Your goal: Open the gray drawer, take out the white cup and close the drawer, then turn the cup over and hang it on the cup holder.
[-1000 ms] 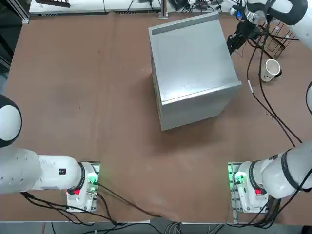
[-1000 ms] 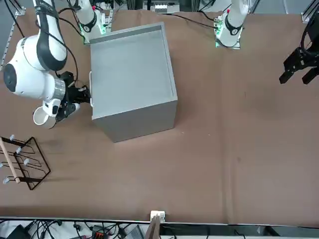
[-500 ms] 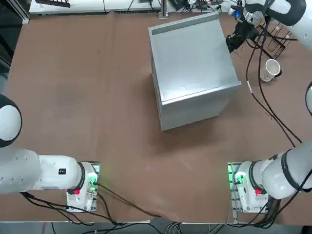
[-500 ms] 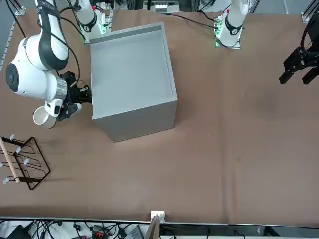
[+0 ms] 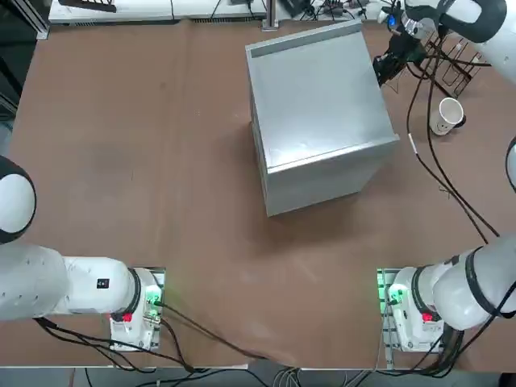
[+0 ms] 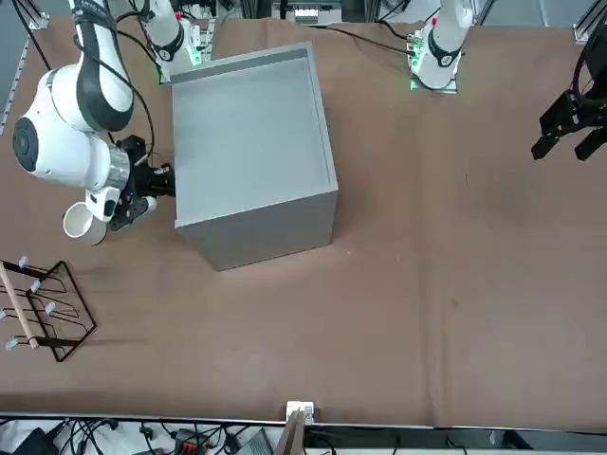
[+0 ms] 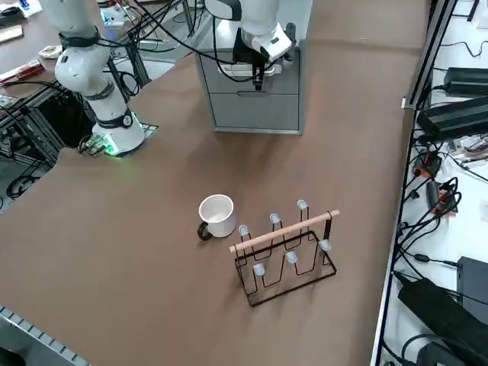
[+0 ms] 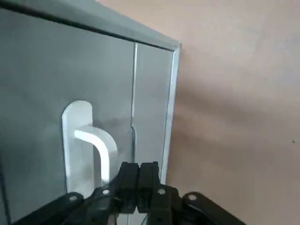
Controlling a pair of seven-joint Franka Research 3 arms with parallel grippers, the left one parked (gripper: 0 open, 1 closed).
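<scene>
Gray drawer (image 7: 255, 80) sits closed in its cabinet, and the right tool (image 8: 139, 176), fingers pressed together, hovers at the silver handle (image 8: 89, 140) on the front. On the brown desk (image 5: 145, 161), the white cup (image 7: 216, 214) stands upright just beside the cup holder (image 7: 286, 248).

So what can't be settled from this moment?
- Whether the shut right hand touches the gray drawer front: the wrist view shows it by the handle, contact unclear; overhead, the cabinet top hides the front.
- Drawer interior: closed front hides it in every view.
- White cup: front view, the arm covers part.
- Cup holder: cut off by front view's edge.
</scene>
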